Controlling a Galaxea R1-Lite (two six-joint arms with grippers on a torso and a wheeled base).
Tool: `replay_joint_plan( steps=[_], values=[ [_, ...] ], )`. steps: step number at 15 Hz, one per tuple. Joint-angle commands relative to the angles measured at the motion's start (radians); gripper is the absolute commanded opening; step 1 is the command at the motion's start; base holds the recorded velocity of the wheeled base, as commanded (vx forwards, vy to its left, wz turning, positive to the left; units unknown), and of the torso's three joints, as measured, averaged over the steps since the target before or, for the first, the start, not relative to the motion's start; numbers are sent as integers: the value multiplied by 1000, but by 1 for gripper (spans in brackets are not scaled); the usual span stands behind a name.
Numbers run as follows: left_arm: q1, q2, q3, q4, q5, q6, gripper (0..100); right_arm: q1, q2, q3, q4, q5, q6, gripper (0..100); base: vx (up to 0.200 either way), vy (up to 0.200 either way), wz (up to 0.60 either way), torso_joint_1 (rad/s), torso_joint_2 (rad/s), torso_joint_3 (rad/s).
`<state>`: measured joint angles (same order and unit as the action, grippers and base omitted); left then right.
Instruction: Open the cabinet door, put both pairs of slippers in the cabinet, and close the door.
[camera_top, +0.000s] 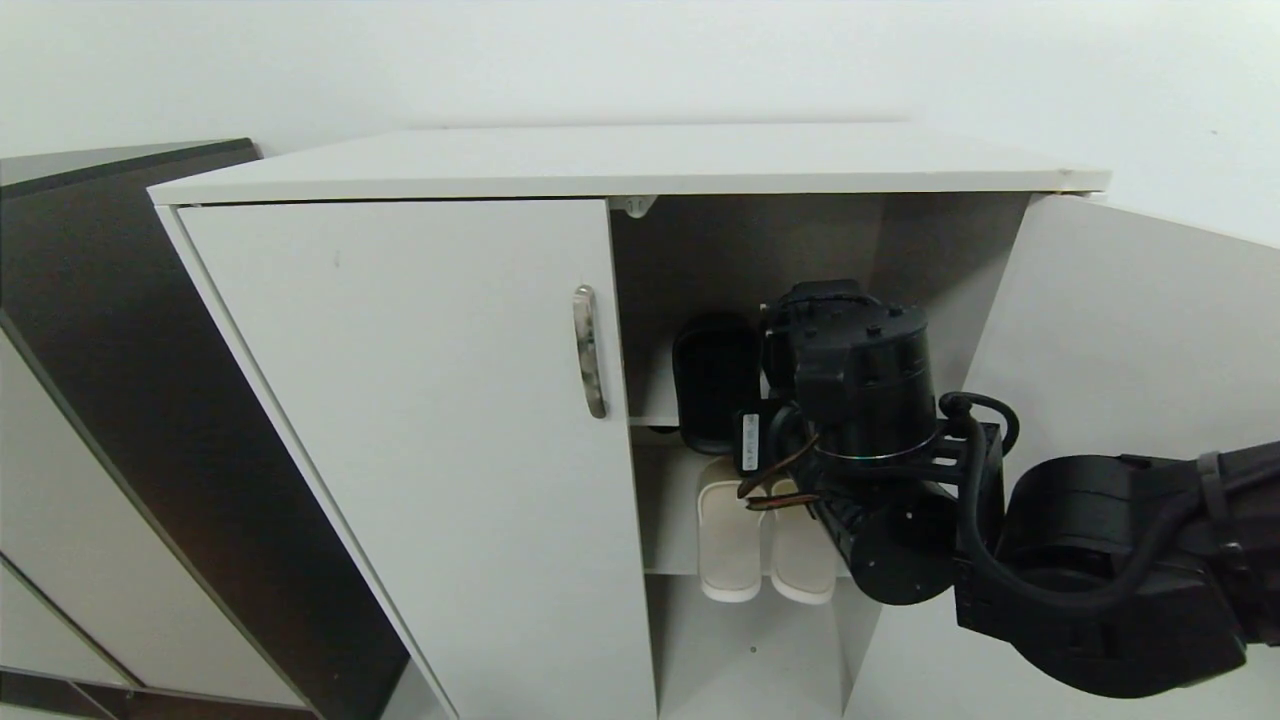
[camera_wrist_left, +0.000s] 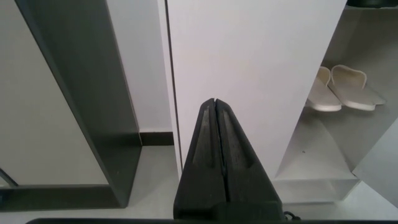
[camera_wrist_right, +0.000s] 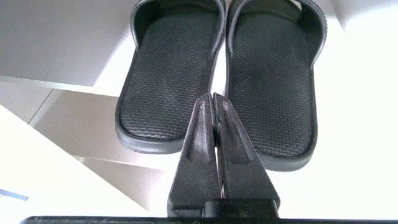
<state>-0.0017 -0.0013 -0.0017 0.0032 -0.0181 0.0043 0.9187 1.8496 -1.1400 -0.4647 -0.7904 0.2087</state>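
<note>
The white cabinet (camera_top: 620, 160) stands with its right door (camera_top: 1130, 330) swung open and its left door (camera_top: 420, 420) shut. Black slippers (camera_wrist_right: 168, 81) sit on the upper shelf (camera_top: 650, 405), white slippers (camera_top: 765, 540) at the front edge of the shelf below. The right gripper (camera_wrist_right: 214, 99), pressed together, hangs over the black pair's heels. The left gripper (camera_wrist_left: 214, 102), likewise pressed together, faces the shut door.

The cabinet (camera_top: 400, 420) is white with a silver handle (camera_top: 589, 350), the black slippers (camera_wrist_right: 165, 81) have finely dotted footbeds, the cream slippers (camera_top: 728, 540) are plain, and the left end effector (camera_wrist_left: 214, 102) and right end effector (camera_wrist_right: 214, 98) are black.
</note>
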Motion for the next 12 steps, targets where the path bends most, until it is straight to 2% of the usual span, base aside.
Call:
replay_joint_plan(
  steps=[1, 4, 12],
  values=[
    [0, 1, 0, 0, 0, 0, 0, 2, 5, 6, 0, 0, 1, 0, 0, 0, 0, 0, 0, 0],
    [0, 1, 0, 0, 0, 0, 0, 3, 5, 9, -2, 0, 3, 0, 0, 0, 0, 0, 0, 0],
    [0, 1, 0, 0, 0, 0, 0, 3, 19, 14, -2, -1, 3, 0, -200, 0, 0, 1, 2, 2]
  ],
)
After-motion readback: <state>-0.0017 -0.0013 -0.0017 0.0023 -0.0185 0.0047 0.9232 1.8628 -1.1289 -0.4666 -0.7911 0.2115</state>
